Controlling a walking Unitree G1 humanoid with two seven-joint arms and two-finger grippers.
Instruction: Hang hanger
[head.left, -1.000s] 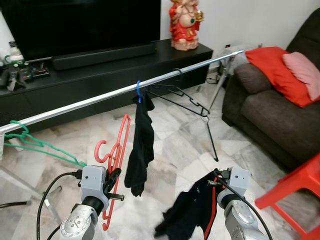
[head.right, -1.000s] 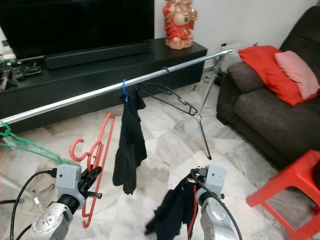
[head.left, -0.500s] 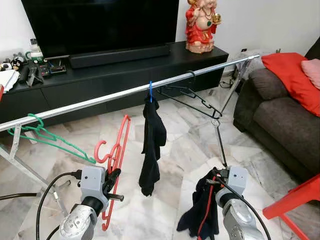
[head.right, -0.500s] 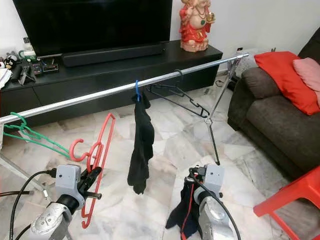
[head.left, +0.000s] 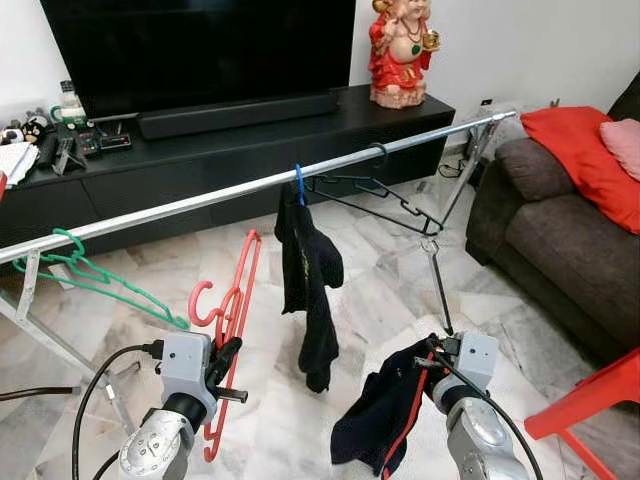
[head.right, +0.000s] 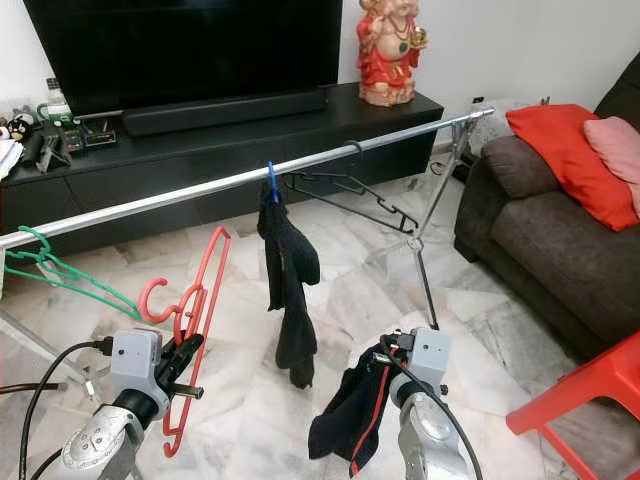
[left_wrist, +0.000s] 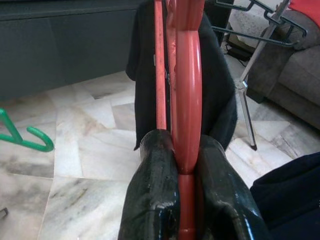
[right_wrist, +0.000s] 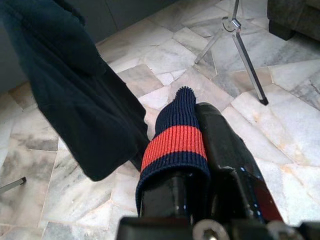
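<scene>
A long silver rail (head.left: 230, 191) crosses the room on tripod legs. On it hang a green hanger (head.left: 95, 285), a blue hook carrying a dark garment (head.left: 310, 280) and a black hanger (head.left: 375, 190). My left gripper (head.left: 226, 355) is shut on a red hanger (head.left: 236, 310), held upright below the rail; the fingers (left_wrist: 155, 200) squeeze its bar (left_wrist: 187, 100). My right gripper (head.left: 428, 366) is shut on a dark navy garment with a red stripe (head.left: 385, 415), whose cuff (right_wrist: 175, 140) drapes over the fingers.
A black TV cabinet (head.left: 240, 140) with a soundbar and a red figurine (head.left: 400, 50) stands behind the rail. A dark sofa (head.left: 570, 220) with red cushions is at the right, and a red stool (head.left: 590, 400) at the lower right. The floor is marble tile.
The camera has steadied after turning. The dark garment on the rail has swung and spread out. The navy garment in my right gripper has swung to the left. Both grippers stay shut.
</scene>
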